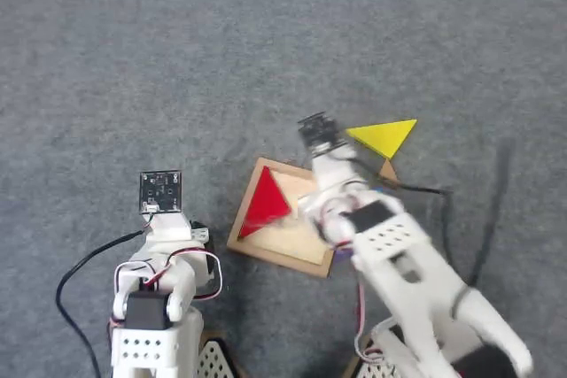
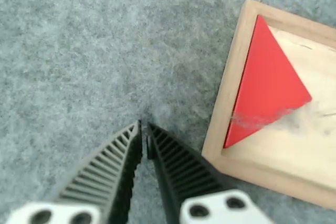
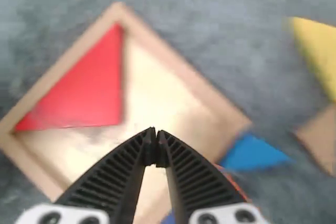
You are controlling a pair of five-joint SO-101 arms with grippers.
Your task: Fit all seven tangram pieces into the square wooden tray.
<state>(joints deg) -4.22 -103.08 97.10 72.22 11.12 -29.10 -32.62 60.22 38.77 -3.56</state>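
The square wooden tray (image 1: 276, 260) lies mid-table, turned at an angle, with a red triangle (image 1: 263, 201) seated along one side. In the right wrist view my right gripper (image 3: 153, 135) is shut and empty above the bare tray floor (image 3: 157, 93), close to the red triangle (image 3: 84, 93). My left gripper (image 2: 143, 130) is shut and empty over the carpet, a little way off the tray's rim (image 2: 224, 90) and the red triangle (image 2: 268, 85). A yellow triangle (image 1: 383, 136) lies beyond the tray, and a blue piece (image 3: 253, 153) sits just outside its corner.
A tan piece (image 1: 387, 168) lies by the yellow triangle, partly under the right arm (image 1: 354, 210) and its black cable (image 1: 425, 189). The left arm (image 1: 161, 254) stands at the front left. Grey carpet covers the table all round.
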